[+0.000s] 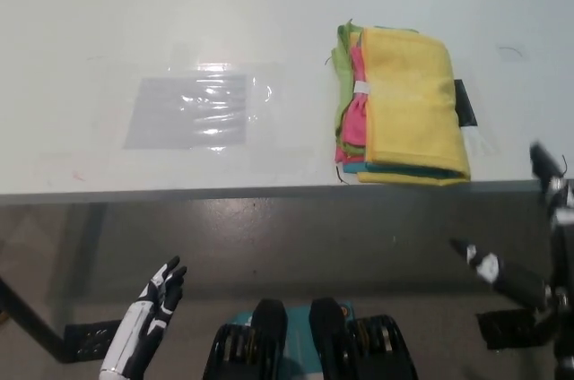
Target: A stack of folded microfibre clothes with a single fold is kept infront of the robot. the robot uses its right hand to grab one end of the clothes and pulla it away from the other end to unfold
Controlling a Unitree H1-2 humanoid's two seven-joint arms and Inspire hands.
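While our head camera looks steeply down, we see the stack of folded cloths (401,107) lying on the white table (269,4), right of the middle and close to the near edge (179,192). A yellow cloth (414,98) lies on top and covers most of the pile. Beneath it, pink (352,129), green (341,57) and teal (359,168) layers stick out along the left side and at the near left corner. A small white tag (361,87) shows on the left side of the pile, against the pink layer. A dark item (464,102) peeks out from under the stack's right side; we cannot tell what it is.

On the left half of the table lies a clear plastic sheet (193,111), flat and shiny, well apart from the cloths.

Our right hand (538,228) shows at the lower right, at the table's near edge, with one fingertip above the level of the tabletop. Its fingers are spread wide apart, one reaching up past the table edge and another pointing left, and it holds nothing. It is near the stack's near right corner without touching it.

Our left hand (161,295) rests at the lower left, well in front of the table and far from the cloths. Its fingers are extended and slightly apart, and it is empty.

Below the table edge we see a grey floor (314,237).
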